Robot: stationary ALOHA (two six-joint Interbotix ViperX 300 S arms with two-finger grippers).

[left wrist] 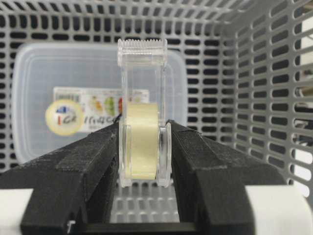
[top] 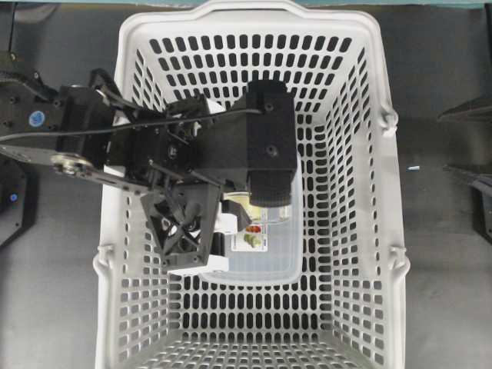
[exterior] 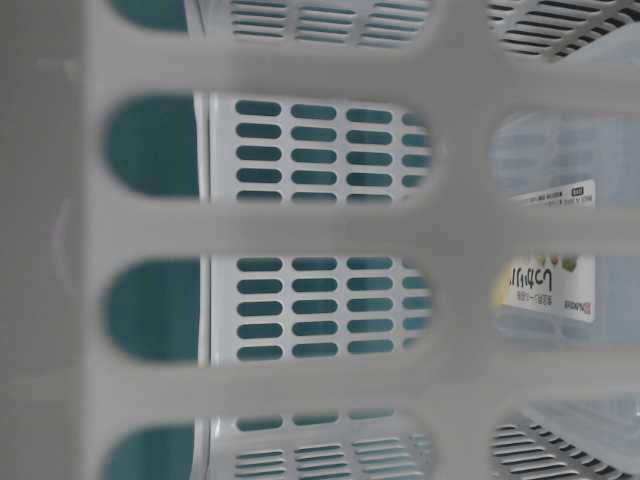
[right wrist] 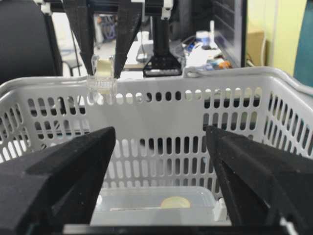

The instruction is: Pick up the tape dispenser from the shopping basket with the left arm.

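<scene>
The tape dispenser (left wrist: pixel 143 147), clear plastic with a pale yellowish roll, stands upright between the black fingers (left wrist: pixel 88 156) of my left gripper (left wrist: pixel 143 128), which is shut on its two flat sides. From the right wrist view the dispenser (right wrist: pixel 102 73) hangs from that gripper in front of the far rim of the light grey shopping basket (right wrist: pixel 161 88). Overhead, the left arm (top: pixel 207 154) reaches over the basket (top: pixel 384 192) and hides most of the dispenser. My right gripper (right wrist: pixel 160 142) is open and holds nothing, facing into the basket.
A translucent rounded-rectangle container (left wrist: pixel 34 98) with a printed label lies on the basket floor below the left gripper, also seen as the container (top: pixel 261 265) overhead. The basket's slotted walls (left wrist: pixel 274 98) stand close on the right. The table-level view looks through a basket wall (exterior: pixel 300 230).
</scene>
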